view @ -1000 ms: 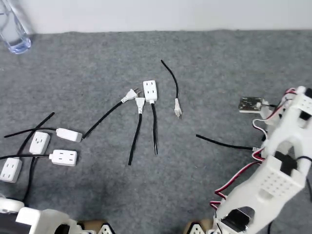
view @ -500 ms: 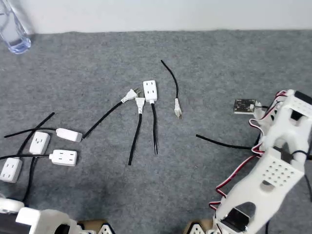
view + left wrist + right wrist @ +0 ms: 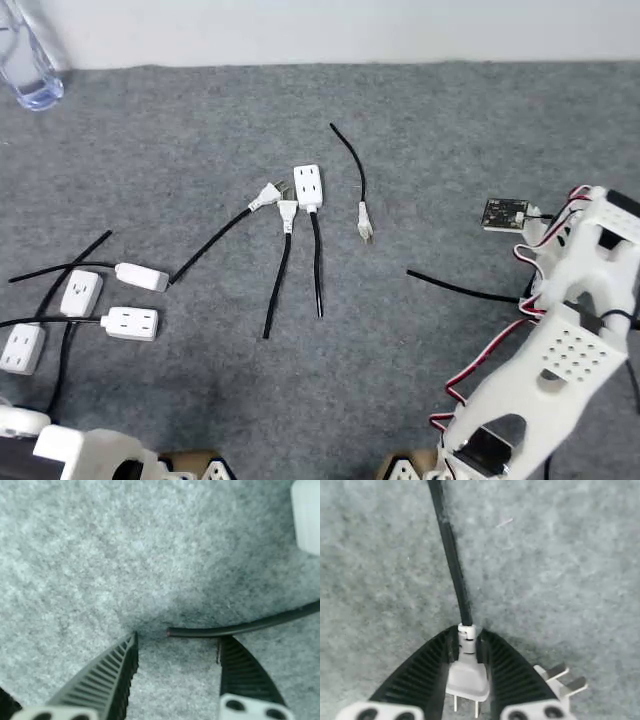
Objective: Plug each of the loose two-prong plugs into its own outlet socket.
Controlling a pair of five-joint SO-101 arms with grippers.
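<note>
Grey felt tabletop (image 3: 400, 380) below: my right fingers (image 3: 427, 672) are closed on the white plug (image 3: 466, 674) by its body, near the right edge. It looks light and rigid, its black cord (image 3: 447, 545) limp, so the body is the place to hold. Left fingers (image 3: 112, 672) gape over a cord end (image 3: 210, 631).

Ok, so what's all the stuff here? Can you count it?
outlet blocks: five, white, one mid-table, four at the left edge
loose plugs: three, white, black cords, mid-table
held plug: one, white, in the right fingers
second plug: one, white, beside those fingers
bottle: one, clear, far left corner
table cover: one, grey
left gripper: one, black fingers open over a cord end
right gripper: one, black fingers shut on the held plug
</note>
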